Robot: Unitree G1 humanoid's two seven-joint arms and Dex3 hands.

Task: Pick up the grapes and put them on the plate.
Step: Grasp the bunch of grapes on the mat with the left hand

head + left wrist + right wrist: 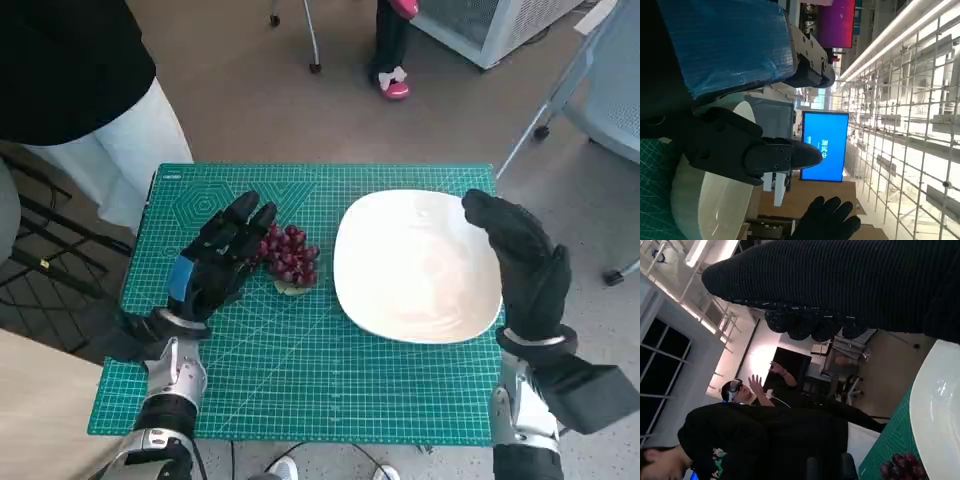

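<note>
We are looking down at a small table covered by a green cutting mat (300, 370), standing on a brown floor where a person in white trousers (120, 150) is standing close to the mat's far left corner and a pink shoe (393, 84) is showing well beyond its far edge. A wheeled chair base (560, 110) is sitting off the far right corner.

We are taking the white plate (415, 265) as our landmark. It is lying on the right half of the mat, its right rim reaching nearly to the mat's right edge. The grapes (289, 255), a dark red bunch, are resting on the mat just left of the plate, a narrow strip of green separating them from its rim. Nearer to us than the plate, a broad stretch of mat is lying open.

Our left hand (220, 262) is hovering well above the mat, left of the grapes, fingers spread and stretched toward the bunch; the fingertips are well above it, not touching, and nothing is being held. Our right hand (520, 255) is hovering over the plate's right rim, fingers loosely extended together and gripping nothing. In the right wrist view the grapes (900, 467) are showing beside the plate's rim (935, 415).
</note>
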